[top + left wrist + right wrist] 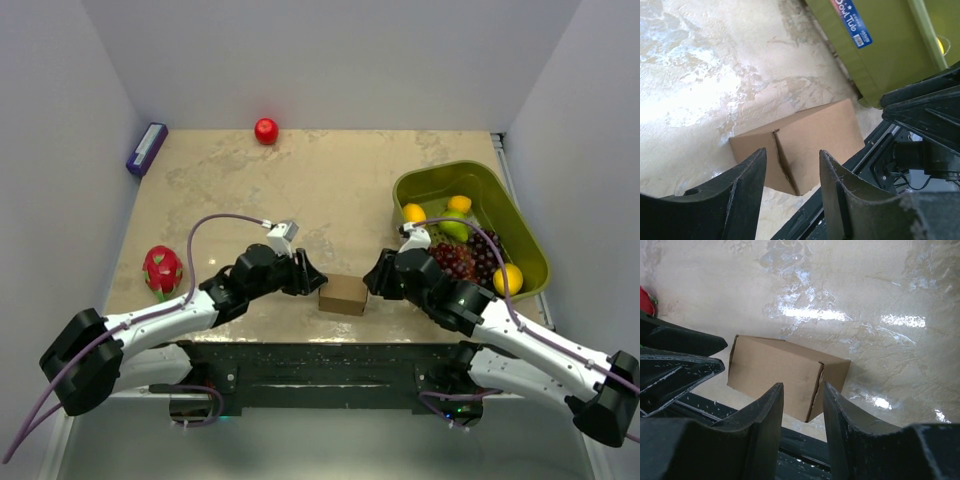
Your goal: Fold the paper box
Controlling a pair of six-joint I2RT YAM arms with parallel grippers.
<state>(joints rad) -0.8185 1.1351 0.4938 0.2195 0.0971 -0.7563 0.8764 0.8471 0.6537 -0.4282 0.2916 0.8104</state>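
The paper box [343, 294] is a small closed brown cardboard box. It stands on the table near the front edge, between my two grippers. My left gripper [312, 280] is just left of it and my right gripper [374, 278] just right of it. In the left wrist view the box [805, 140] lies just beyond the left gripper [792, 151], whose jaws stand apart with nothing between them. The right wrist view likewise has the box [775, 372] ahead of the open right gripper [802, 385], its corner seam facing the gap. Neither gripper touches the box.
A green basket [527, 232] holding grapes, lemons and a green pear sits at the right, close behind my right arm. A dragon fruit [162, 268] lies at the left, a red apple [266, 130] at the back, and a purple packet [146, 148] at the back left. The black base rail [320, 360] runs just in front of the box.
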